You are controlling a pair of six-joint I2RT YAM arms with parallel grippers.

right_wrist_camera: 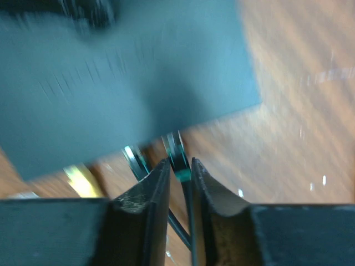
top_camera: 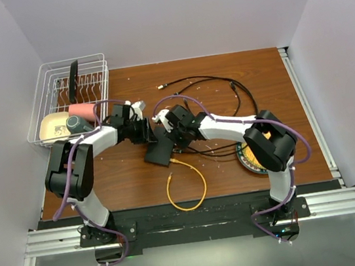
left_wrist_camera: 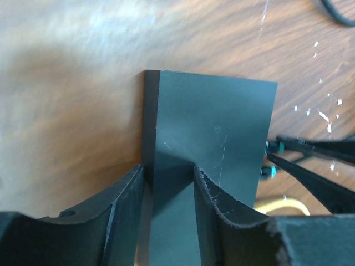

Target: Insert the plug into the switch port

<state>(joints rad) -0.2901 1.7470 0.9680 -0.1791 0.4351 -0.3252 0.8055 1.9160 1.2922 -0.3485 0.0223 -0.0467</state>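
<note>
The switch (top_camera: 160,151) is a flat matte-black box lying mid-table between the two arms. My left gripper (top_camera: 146,135) is shut on it; in the left wrist view the fingers (left_wrist_camera: 125,199) clamp the switch (left_wrist_camera: 216,122) across its near edge. Two teal-banded black plugs (left_wrist_camera: 270,147) meet its right edge. In the blurred right wrist view one plug (right_wrist_camera: 178,157) reaches up to the switch's (right_wrist_camera: 122,77) edge. It lies between the slightly parted fingers of my right gripper (right_wrist_camera: 180,164), with a thin gap beside it. In the top view the right gripper (top_camera: 173,138) sits at the switch's right side.
A white wire rack (top_camera: 67,99) with cups and a dark board stands at the back left. Black cables (top_camera: 224,90) loop across the back right. A yellow cable (top_camera: 186,186) coils near the front edge. A round yellow-and-dark plate (top_camera: 249,158) lies under the right arm.
</note>
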